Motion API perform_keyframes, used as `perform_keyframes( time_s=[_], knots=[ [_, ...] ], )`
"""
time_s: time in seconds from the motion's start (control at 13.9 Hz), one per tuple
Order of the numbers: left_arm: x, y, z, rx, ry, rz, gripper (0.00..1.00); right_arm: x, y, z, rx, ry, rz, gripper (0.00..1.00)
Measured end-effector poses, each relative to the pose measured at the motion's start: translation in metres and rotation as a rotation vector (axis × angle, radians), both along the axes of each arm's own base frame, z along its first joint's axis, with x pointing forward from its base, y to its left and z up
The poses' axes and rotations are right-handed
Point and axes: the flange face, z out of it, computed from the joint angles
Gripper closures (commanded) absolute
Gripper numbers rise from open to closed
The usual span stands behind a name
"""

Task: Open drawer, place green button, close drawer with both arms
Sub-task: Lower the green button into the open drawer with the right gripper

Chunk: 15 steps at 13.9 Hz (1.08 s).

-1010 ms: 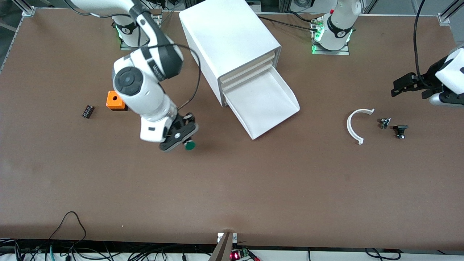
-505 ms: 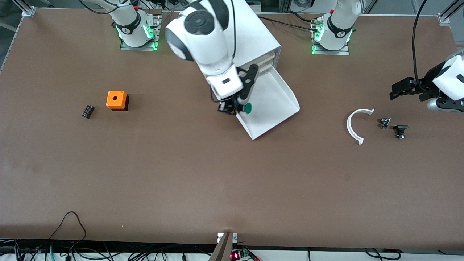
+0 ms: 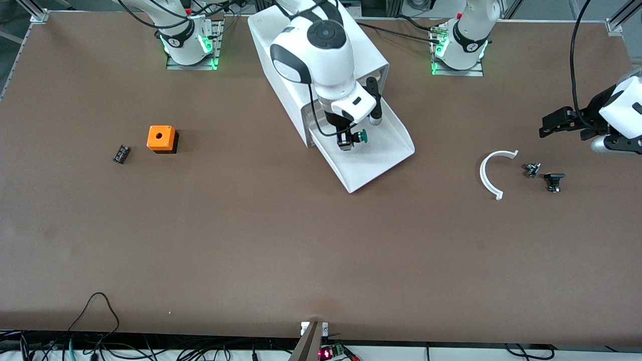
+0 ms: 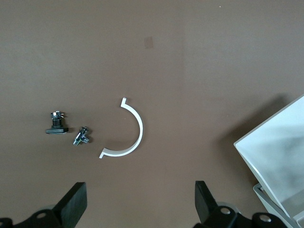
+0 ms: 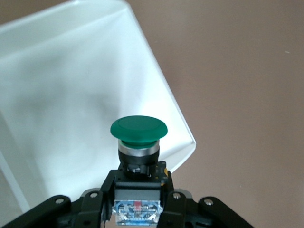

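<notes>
Button (image 3: 360,135) above drawer (image 3: 381,160), unobstructed

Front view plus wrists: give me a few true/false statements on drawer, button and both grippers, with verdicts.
1. The drawer is pulled out. True.
2. The button lies on the table beside the orange cube. False: the right gripper holds it over the drawer.
3. The left gripper is shut. False: it is open, over the table by the white arc.
4. The button's cap is green. True.
</notes>
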Motion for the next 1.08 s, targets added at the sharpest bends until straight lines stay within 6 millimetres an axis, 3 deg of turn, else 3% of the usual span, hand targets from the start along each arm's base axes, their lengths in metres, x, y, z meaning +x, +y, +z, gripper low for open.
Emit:
perform_keyframes(
  time_s=[0.29, 0.65, 1.08],
  knots=[
    [0.0, 0.0, 0.0, 0.0, 0.0, 0.0, 0.0, -0.004, 0.009, -0.02, -0.021, -0.024, 0.082, 0.8],
    [0.0, -0.001, 0.001, 0.0, -0.002, -0.001, 0.0, -0.019, 0.03, -0.07, -0.01, -0.022, 0.129, 0.8],
    [0.0, -0.003, 0.002, 0.0, -0.003, -0.003, 0.0, -0.036, 0.036, -0.088, -0.08, -0.023, 0.181, 0.79]
  ],
)
